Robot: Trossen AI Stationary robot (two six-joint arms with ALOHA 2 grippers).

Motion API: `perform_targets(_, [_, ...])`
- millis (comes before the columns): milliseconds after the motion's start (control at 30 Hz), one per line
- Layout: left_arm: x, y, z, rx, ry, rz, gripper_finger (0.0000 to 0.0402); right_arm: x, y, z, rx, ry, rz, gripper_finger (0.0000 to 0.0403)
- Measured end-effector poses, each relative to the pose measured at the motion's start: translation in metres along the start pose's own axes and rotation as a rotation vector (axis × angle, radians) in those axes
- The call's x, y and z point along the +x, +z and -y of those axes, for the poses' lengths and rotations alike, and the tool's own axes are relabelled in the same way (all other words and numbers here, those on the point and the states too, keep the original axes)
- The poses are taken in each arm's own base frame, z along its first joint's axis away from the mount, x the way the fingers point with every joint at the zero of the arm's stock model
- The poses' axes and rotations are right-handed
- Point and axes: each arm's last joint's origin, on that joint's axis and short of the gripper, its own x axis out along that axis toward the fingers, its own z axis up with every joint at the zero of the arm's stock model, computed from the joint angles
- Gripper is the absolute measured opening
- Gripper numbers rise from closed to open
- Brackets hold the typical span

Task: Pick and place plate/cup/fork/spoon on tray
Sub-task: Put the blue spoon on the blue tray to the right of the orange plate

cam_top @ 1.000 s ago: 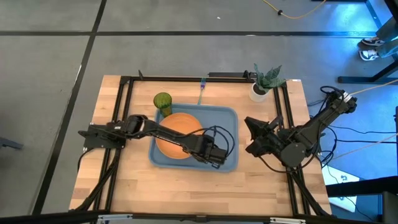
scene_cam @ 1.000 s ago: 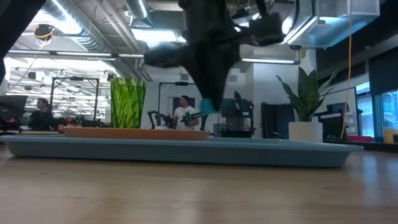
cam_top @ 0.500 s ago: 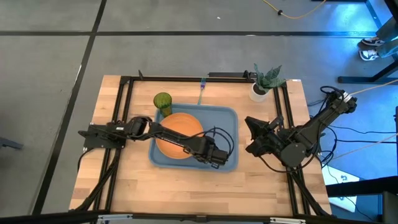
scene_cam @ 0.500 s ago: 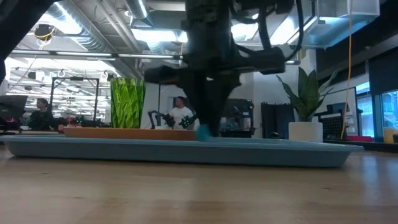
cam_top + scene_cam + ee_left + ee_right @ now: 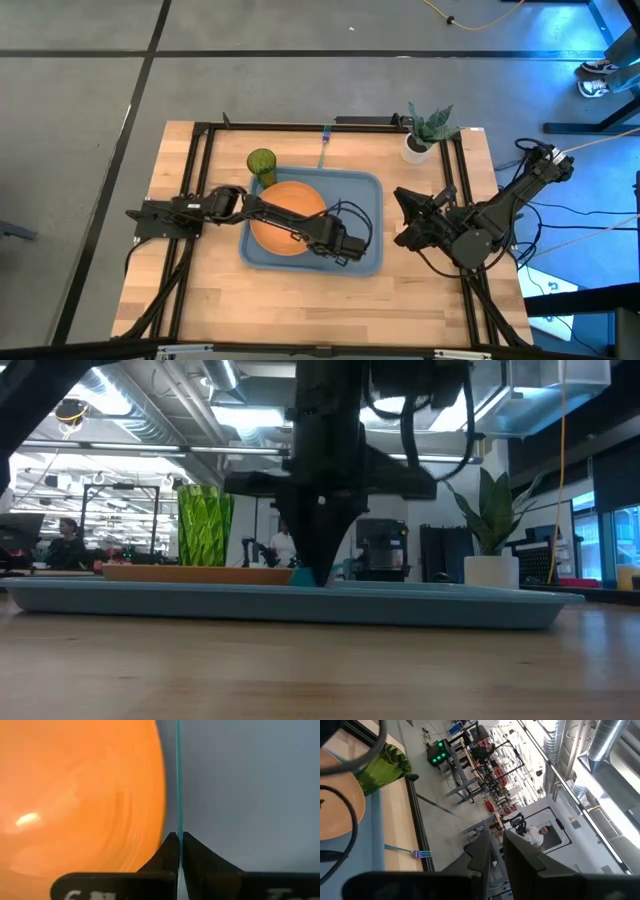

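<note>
The blue-grey tray lies mid-table with the orange plate flat in its left half. The green cup stands at the tray's far left corner; whether inside the rim I cannot tell. The fork lies on the wood beyond the tray's far edge. My left gripper points down over the tray, right of the plate, shut on the teal-handled spoon. My right gripper hangs raised right of the tray, pointing level, fingers nearly together with nothing between them. My left gripper pinches the spoon's thin teal handle between its two fingers, flat sides against the fingers. It comes from above, pointing down. The handle runs on past the fingertips beside the plate's rim. Its teal end sits at tray-rim height; whether it touches the tray floor is hidden.
A white pot with a green plant stands at the table's far right corner. Black frame rails run along the table's sides. The tray's right half is bare. People show in the room behind.
My left gripper has sunk toward the tray floor with the spoon and drifted a little toward the plate. The spoon's teal end has dropped from well above the tray to rim height.
</note>
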Motion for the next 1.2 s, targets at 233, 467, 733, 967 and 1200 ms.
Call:
perform_targets(233, [0.012, -0.001, 0.002, 0.025, 0.011, -0.063, 0.0, 0.0, 0.0, 0.0, -0.002, 0.0, 0.0, 0.0058])
perform_targets(467, [0.02, -0.001, 0.003, 0.039, 0.016, -0.091, 0.0, 0.0, 0.0, 0.0, -0.005, 0.0, 0.0, 0.0058])
perform_targets(733, [0.021, 0.001, 0.005, 0.061, -0.001, -0.09, 0.0011, 0.0, 0.0, 0.0, -0.005, 0.0, 0.0, 0.0058])
perform_targets(967, [0.023, 0.002, 0.01, 0.043, -0.058, -0.096, 0.0025, 0.0, 0.0, 0.0, -0.005, 0.0, 0.0, 0.0058])
perform_targets(1200, [0.021, 0.0, 0.01, 0.04, -0.056, -0.097, 0.0028, 0.0, 0.0, 0.0, -0.006, 0.0, 0.0, 0.0058])
